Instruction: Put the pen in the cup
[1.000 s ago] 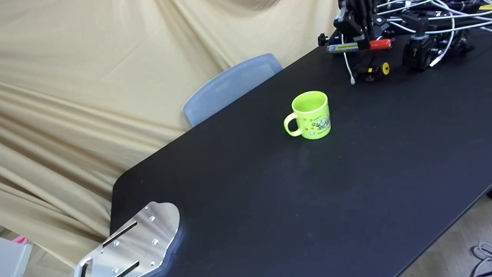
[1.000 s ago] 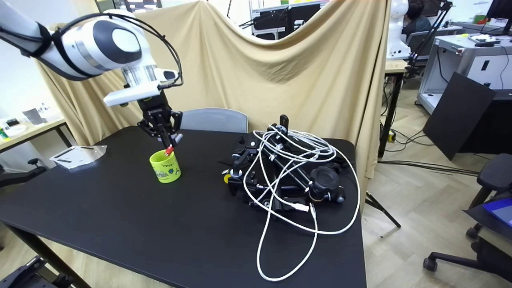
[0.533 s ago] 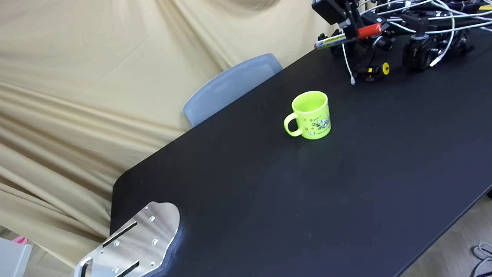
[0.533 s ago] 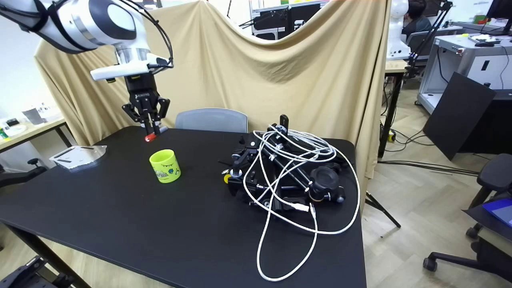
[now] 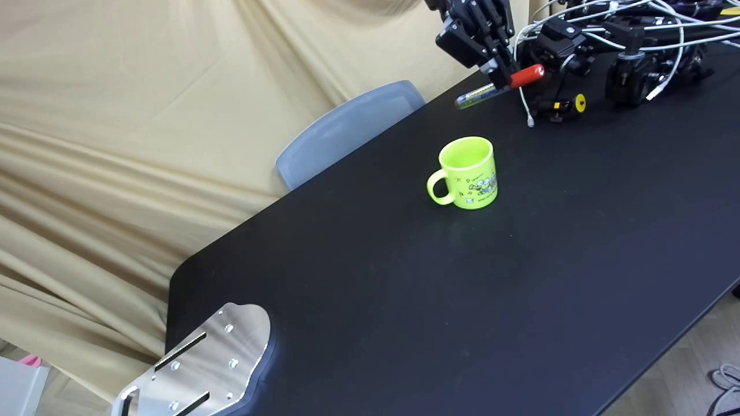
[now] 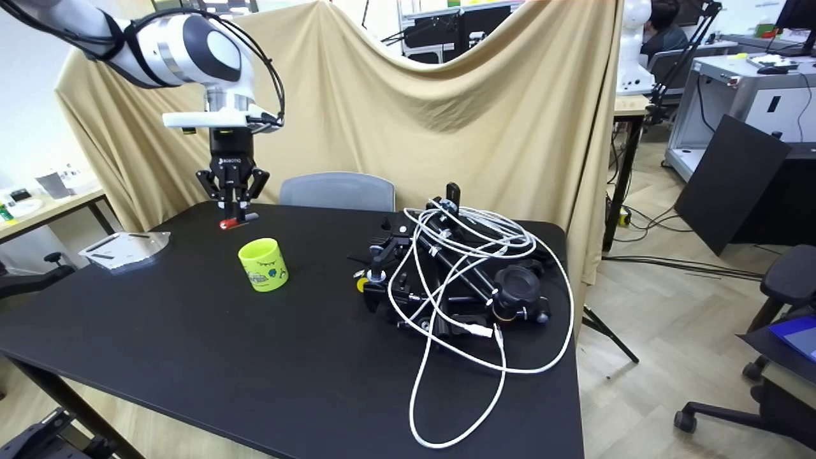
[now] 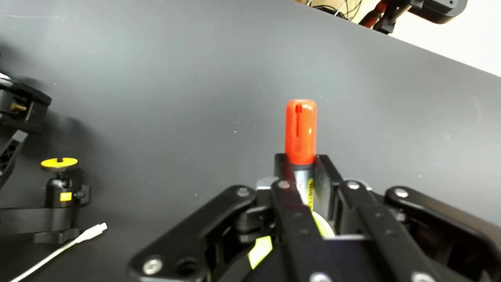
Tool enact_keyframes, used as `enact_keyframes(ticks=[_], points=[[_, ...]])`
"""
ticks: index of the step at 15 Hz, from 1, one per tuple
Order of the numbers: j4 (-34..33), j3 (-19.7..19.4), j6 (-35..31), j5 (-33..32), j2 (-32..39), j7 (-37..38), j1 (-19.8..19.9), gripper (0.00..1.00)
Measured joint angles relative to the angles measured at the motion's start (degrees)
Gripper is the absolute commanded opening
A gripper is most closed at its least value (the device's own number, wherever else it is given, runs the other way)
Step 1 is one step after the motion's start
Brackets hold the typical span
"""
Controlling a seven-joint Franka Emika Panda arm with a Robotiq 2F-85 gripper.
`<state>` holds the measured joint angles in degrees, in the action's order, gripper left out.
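Observation:
The pen has a red end and a thin printed body. My gripper (image 5: 502,80) is shut on the pen (image 5: 483,94) near its middle; the pen (image 6: 241,221) lies nearly level across the fingers, in the air. In the wrist view the red end of the pen (image 7: 300,133) points up from between the fingertips (image 7: 302,166). The lime-green cup (image 5: 475,185) stands upright on the black table, handle to the side. In an exterior view the gripper (image 6: 234,213) is up and left of the cup (image 6: 264,268), apart from it. The wrist view shows only slivers of the cup (image 7: 321,226) behind the gripper.
Black tripod gear with white cables (image 6: 446,274) lies on the table to one side of the cup. A small mount with a yellow disc (image 7: 58,162) stands near it. A metal plate (image 5: 202,358) lies at the opposite end. A grey chair (image 6: 338,191) stands behind the table.
My gripper has moved left in both exterior views, rising first and then lowering. In an exterior view it has gone from tilted to upright. The pen stays held; the cup has not moved.

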<state>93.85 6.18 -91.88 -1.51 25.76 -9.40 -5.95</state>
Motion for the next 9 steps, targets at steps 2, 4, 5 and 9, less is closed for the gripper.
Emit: enact_keyframes(ticks=[2, 4, 5, 9], points=[[-1.82, 0.05, 0.82, 0.62, 1.51, -0.01, 0.0, 0.2], [-2.45, 0.06, 1.23, 0.68, 1.84, -0.01, 0.0, 0.05], [-2.56, 0.06, 1.4, 0.69, 1.84, -0.01, 0.0, 0.05], [-2.55, 0.01, 2.05, 0.37, 3.14, -0.7, 0.04, 0.05]])
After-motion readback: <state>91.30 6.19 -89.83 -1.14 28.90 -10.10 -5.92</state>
